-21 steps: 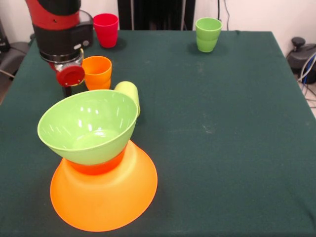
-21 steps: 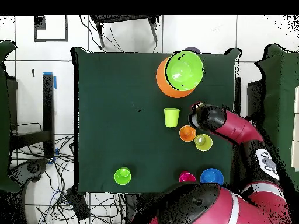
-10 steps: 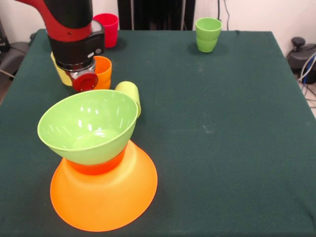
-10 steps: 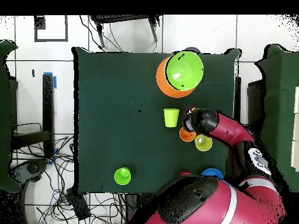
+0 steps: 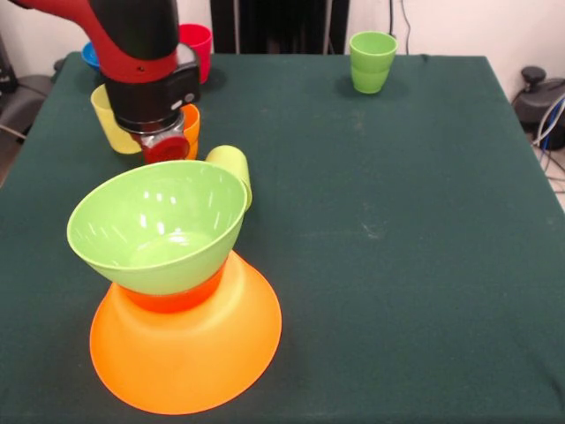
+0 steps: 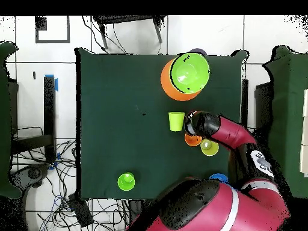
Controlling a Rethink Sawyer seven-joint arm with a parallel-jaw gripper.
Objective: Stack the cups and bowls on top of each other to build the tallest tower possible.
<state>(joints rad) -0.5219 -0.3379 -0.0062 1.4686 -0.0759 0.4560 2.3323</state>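
The 1 red and black arm [image 5: 141,40] came down from the picture's top-left in the front view, its black wrist housing upright just in front of the small orange plastic cup [image 5: 188,124]. A round red cap faced the camera at the wrist's lower end. The gripper's fingers were hidden, so its state was unclear.

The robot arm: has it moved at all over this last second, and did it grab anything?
Yes. In the front view the arm's end has slid rightward, from beside the orange cup to in front of it, uncovering the yellow cup. Nothing was visibly grabbed or released; its fingers are hidden. The tower, the lime cup behind it and the green cups stayed put.
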